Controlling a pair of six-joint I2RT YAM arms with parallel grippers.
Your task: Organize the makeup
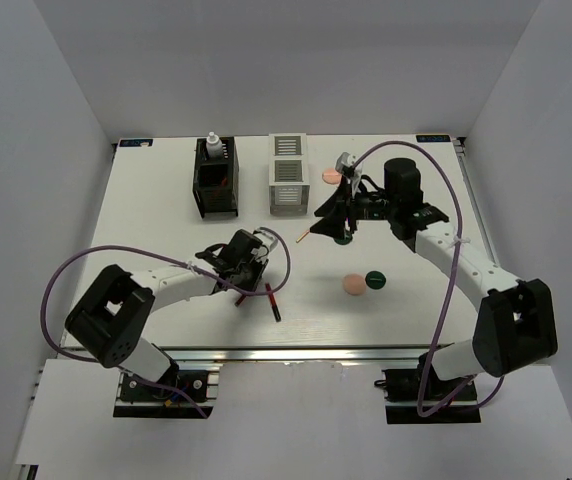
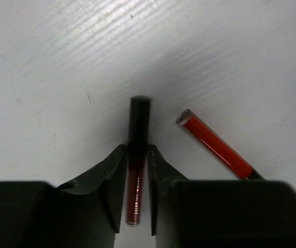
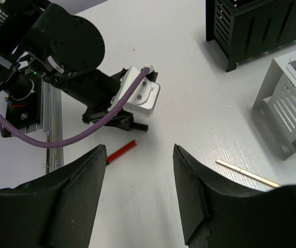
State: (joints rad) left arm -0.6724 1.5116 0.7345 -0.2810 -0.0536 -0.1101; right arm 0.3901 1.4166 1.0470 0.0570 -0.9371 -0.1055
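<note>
Left gripper (image 2: 137,155): jaws narrow, clamped on a slim dark-red tube with a black cap (image 2: 139,121) lying on the white table (image 1: 166,215). In the wrist view I see a second red tube (image 2: 215,147) at 4 o'clock, near but not touching.

Right gripper (image 3: 139,152): jaws wide, holding nothing.

Top view:
- thin wooden stick (image 1: 307,235) at the right gripper's 9 o'clock
- peach round disc (image 1: 354,285) touching a dark-green round disc (image 1: 374,278) at its 3 o'clock
- black slatted box (image 1: 216,185), holding a small white bottle (image 1: 213,147), and white slatted box (image 1: 287,172) at the table's 12 o'clock

Plain pale walls (image 1: 46,80) surround the table.
</note>
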